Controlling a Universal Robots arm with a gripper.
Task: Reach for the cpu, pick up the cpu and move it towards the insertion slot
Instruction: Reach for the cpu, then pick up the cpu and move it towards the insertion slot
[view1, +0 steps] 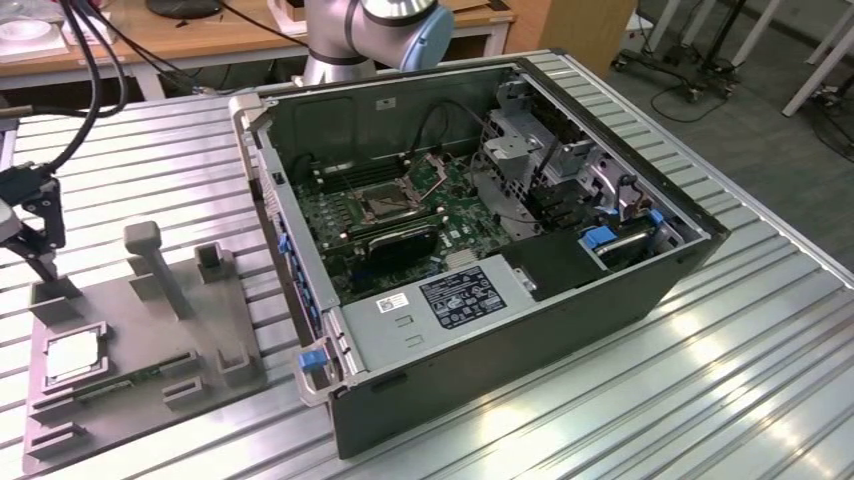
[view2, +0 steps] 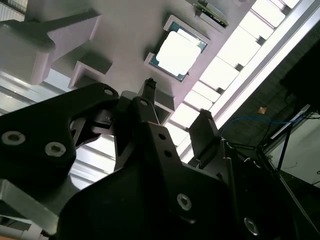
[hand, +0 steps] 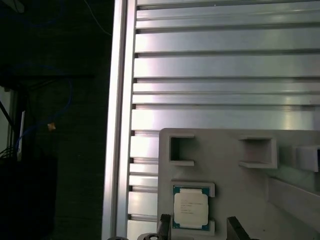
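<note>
An open computer case (view1: 534, 330) lies on the slatted table (view1: 747, 390), well away from the gripper (view2: 177, 100). The exterior view takes in the slot (view1: 384, 205) on the green board inside the case. Beside the case sits a grey holder (view1: 147, 335), directly under the gripper. Both wrist views bring the tool up close: its two dark fingers (view2: 205, 125) are partly open, gripping nothing. The cpu (hand: 190, 208) lies flat in its recess in the holder, just beyond the fingertips. In the first wrist view it sits framed between them, apart from both.
</note>
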